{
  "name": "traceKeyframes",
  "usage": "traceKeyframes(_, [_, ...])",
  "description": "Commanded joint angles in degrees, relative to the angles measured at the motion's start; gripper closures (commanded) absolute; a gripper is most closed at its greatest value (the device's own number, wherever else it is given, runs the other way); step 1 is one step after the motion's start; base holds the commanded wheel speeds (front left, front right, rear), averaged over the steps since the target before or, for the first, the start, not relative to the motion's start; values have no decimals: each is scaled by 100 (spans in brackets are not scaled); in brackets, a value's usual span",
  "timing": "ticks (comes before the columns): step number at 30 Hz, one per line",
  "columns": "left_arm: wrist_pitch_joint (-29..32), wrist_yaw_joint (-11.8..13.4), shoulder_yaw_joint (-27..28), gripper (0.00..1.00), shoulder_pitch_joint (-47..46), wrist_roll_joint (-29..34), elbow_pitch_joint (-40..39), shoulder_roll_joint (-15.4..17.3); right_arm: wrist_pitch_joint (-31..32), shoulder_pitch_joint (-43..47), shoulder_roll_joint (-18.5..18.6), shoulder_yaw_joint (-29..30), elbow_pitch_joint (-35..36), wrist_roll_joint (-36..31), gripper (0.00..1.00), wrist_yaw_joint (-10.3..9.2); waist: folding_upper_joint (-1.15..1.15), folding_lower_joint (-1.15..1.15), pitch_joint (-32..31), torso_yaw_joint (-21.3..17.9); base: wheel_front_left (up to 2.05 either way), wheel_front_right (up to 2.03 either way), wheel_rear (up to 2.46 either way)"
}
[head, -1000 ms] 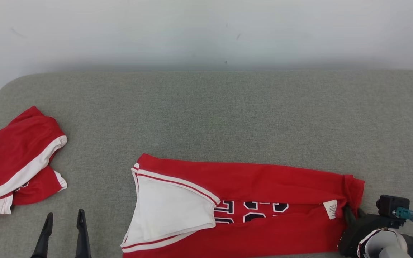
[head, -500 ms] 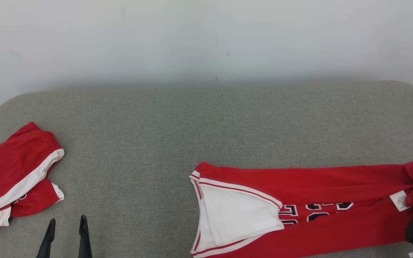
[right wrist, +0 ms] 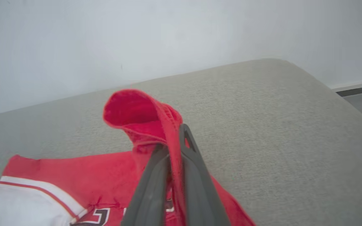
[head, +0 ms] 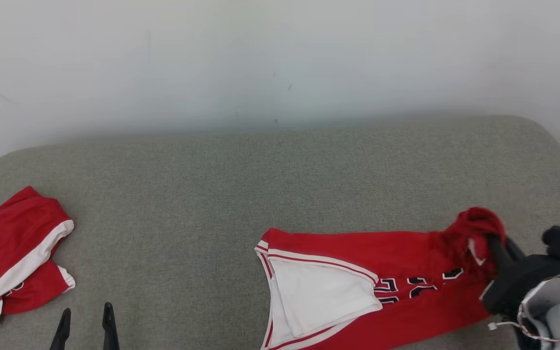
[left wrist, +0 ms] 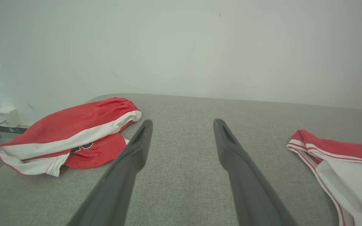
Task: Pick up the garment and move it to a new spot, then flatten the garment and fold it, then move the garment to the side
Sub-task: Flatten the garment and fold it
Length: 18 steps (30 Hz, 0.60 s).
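Garment (head: 396, 248) well apart from, perhaps, shorts (head: 12, 228).

**Jersey end lifted off the cushion**

The right gripper (head: 494, 240), clamped on the jersey's (head: 358, 248) right end, has raised that end off the grey cushion (head: 212, 194) and carried it back leftward, bunching it. A second ago the jersey lay flat and sat nearer the red shorts (head: 12, 238).

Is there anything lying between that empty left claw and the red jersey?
Nothing visible: only bare grey padded surface separates the left gripper from the jersey. The red shorts lie on its other side.
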<state>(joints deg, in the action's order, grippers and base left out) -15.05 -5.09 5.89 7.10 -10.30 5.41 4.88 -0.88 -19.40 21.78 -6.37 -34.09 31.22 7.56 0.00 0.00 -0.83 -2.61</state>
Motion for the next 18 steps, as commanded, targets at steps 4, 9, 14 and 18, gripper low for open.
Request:
traceKeyframes(4, [-17,-54,19,0,-13,60,35,-54,424,375,-587,-266,958,165,100,-11,0,0,-43,-10,0,0,0])
traceKeyframes(9, [-17,-92,-38,0,-115,97,75,-88,837,541,-1217,-443,1647,242,100,-10,0,0,-28,103,0,0,0])
traceKeyframes(14, [-17,-129,-72,0,-168,98,118,-112,1048,563,-1592,-513,1867,181,100,-11,0,0,0,254,0,0,0])
traceKeyframes(18, [-17,-133,-144,0,-246,109,162,-131,1095,515,-1796,-515,1853,119,100,-10,0,0,40,468,0,0,0])
